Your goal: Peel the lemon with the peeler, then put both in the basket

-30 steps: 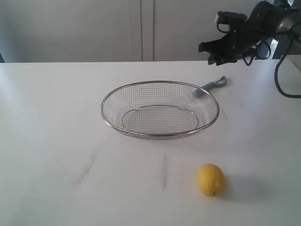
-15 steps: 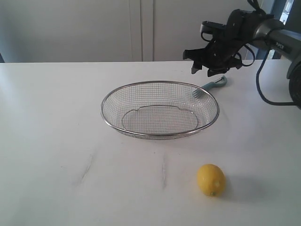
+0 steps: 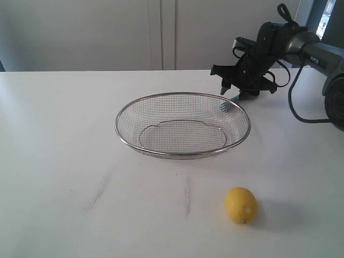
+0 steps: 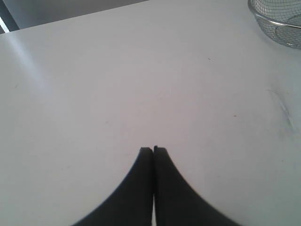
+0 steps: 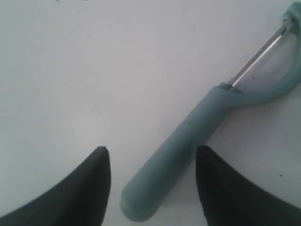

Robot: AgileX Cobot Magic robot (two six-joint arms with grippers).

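The yellow lemon (image 3: 241,205) lies on the white table near the front right. The wire basket (image 3: 183,124) stands in the middle, with nothing in it. The teal peeler (image 5: 197,146) lies flat behind the basket's right rim; in the exterior view only a bit of its handle (image 3: 228,105) shows under the arm. My right gripper (image 5: 151,153) is open just above it, its fingers either side of the handle's end, not touching. My left gripper (image 4: 153,149) is shut on nothing over bare table, out of the exterior view.
The basket's rim (image 4: 275,21) shows at a corner of the left wrist view. The right arm's black cable (image 3: 301,115) loops down onto the table at the far right. Faint scuff marks (image 3: 187,194) cross the table in front of the basket.
The right arm has swung left and come down from above the table's back right corner to the peeler, now covering most of it in the exterior view. Lemon and basket have not moved.
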